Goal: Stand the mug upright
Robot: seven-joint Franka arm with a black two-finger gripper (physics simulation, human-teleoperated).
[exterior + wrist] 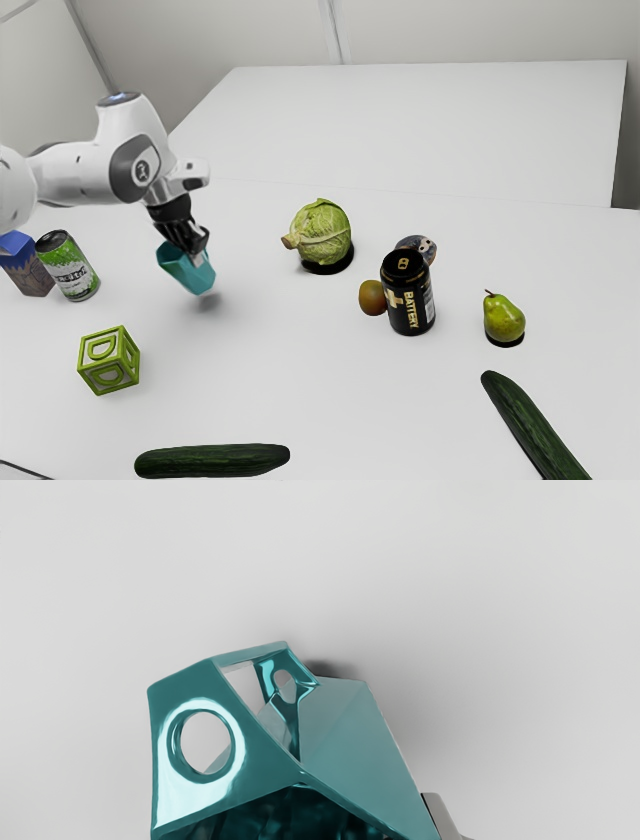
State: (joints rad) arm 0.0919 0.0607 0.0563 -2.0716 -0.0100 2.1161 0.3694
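Observation:
My gripper (197,252) is at the teal mug (188,271) in the exterior view, shut on its wall near the rim. The mug hangs tilted, its opening up toward the hand and its base slanting down to the exterior view's right, with a shadow below. In the wrist view the gripper (414,830) has one grey fingertip (442,816) against the outside of the mug (350,730); the other finger is mostly hidden by the mug wall. The angular handle with round holes points away from the fingers.
On the white table (300,370), a green can (68,266) and a blue-topped box (27,264) stand near the arm. A green letter block (109,361) and cucumber (212,461) lie nearer the camera. A cabbage (322,234), black can (407,295) and pear (503,318) sit farther right.

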